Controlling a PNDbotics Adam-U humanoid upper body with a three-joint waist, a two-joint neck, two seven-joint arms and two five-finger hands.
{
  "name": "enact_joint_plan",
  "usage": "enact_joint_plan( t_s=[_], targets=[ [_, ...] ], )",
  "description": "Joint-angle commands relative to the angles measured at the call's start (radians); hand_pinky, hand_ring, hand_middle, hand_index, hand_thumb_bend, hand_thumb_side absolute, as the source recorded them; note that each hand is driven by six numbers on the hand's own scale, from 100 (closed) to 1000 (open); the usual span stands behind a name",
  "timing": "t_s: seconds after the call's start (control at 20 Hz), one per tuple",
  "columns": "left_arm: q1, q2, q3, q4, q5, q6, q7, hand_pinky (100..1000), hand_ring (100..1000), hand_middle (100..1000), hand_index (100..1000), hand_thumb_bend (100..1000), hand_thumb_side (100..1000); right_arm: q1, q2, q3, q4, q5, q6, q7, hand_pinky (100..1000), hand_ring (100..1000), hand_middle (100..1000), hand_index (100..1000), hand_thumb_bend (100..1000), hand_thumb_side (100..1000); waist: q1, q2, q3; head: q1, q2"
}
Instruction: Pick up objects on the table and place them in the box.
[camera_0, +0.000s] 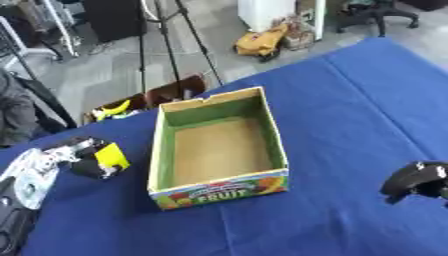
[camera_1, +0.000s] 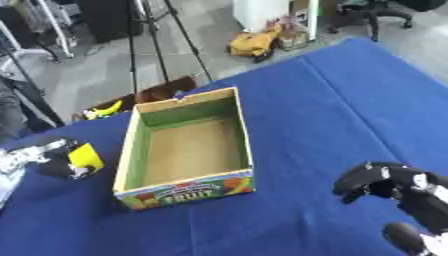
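Left hand (camera_0: 87, 159), seen in the left eye view, comes in from the left edge with its fingers curled round a yellow block (camera_0: 112, 155), just left of the open cardboard fruit box (camera_0: 219, 192) on the blue tablecloth (camera_0: 350, 110); the box's brown floor shows bare. Over in the right eye view, the right hand (camera_1: 376, 182) hangs at the lower right with fingers curled and holding nothing, well apart from the box.

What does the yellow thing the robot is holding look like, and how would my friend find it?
Start at the open cardboard box with FRUIT printed on its front, in the middle of the blue table. Look to its left, where the robot's left hand reaches in. The small bright yellow block sits in its black fingers, the only yellow thing on the cloth.
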Motion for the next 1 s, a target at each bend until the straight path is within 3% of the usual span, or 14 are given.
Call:
enact_joint_plan(
  t_s=[0.05,0.25,0.6,1.0],
  targets=[
    [-0.011,0.031,-0.001,-0.011,-0.007,0.008,-0.024,753,630,657,845,340,351,-0.01,-0.02,-0.011,-0.016,0.006,-0.001,-0.004,693,761,729,783,427,601,-0.018,-0.02,0.004,0.0,-0.012],
    [-0.01,0.031,-0.002,-0.018,-0.014,0.021,-0.014,710,578,590,777,103,259,-0.01,-0.019,-0.011,-0.015,0.005,0.0,-0.005,693,760,728,782,427,602,-0.019,-0.022,0.009,-0.001,-0.012],
    [-0.009,0.019,-0.004,-0.044,0.029,0.013,0.047,647,505,509,665,100,243,-0.007,-0.018,-0.012,-0.013,0.005,0.001,-0.006,692,759,728,781,430,601,-0.022,-0.025,0.017,-0.005,-0.01],
    [-0.05,0.03,-0.063,-0.194,0.067,-0.04,0.062,651,511,511,666,100,238,0.004,-0.015,-0.014,-0.007,-0.002,0.005,-0.009,692,758,728,781,434,597,-0.033,-0.044,0.039,-0.019,-0.008]
  ],
)
